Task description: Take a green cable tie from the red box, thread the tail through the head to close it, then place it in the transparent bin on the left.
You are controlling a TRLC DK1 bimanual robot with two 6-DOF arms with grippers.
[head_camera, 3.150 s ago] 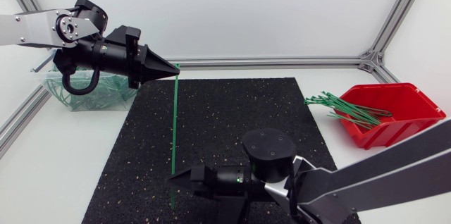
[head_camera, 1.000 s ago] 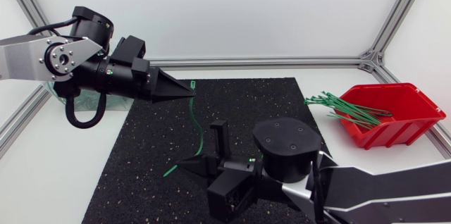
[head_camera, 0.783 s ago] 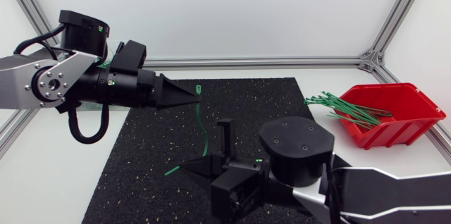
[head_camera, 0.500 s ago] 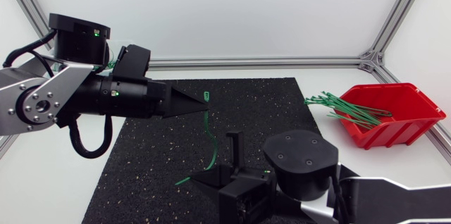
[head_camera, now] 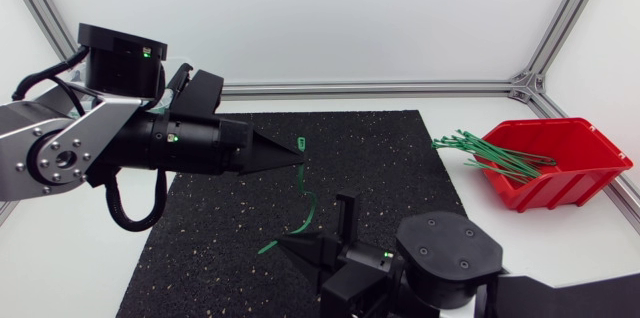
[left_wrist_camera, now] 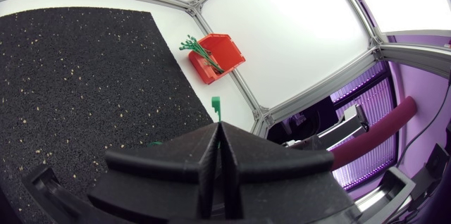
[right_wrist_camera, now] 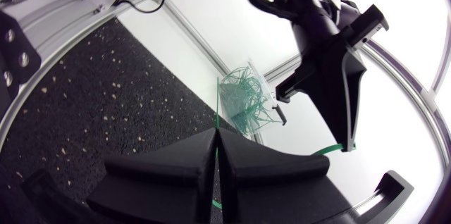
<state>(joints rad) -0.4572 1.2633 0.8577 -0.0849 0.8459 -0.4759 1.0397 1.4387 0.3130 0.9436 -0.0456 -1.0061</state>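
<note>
**Bending the tie toward its own head**

Threading is the step in hand, and the loop is not yet closed. Over the middle of the black mat (head_camera: 380,148), the green cable tie (head_camera: 308,198) hangs in a bow between both arms.

The left gripper (head_camera: 296,158) has its fingers pressed together on the head end, and the small square head pokes out past the tips. Nearer the mat's front edge, the right gripper (head_camera: 284,244) pinches the strap close to its tail. A short free end sticks out beyond the fingers, low over the mat.

The red box (head_camera: 575,173) sits off the mat's right side, with spare ties spilling over its rim. The transparent bin (right_wrist_camera: 246,104) stands beyond the mat's far left corner.

As I judge it, the next move calls for aiming that free tail tip squarely at the head's slot. The strap is springy and the slot is small, so the alignment must be fine.
</note>
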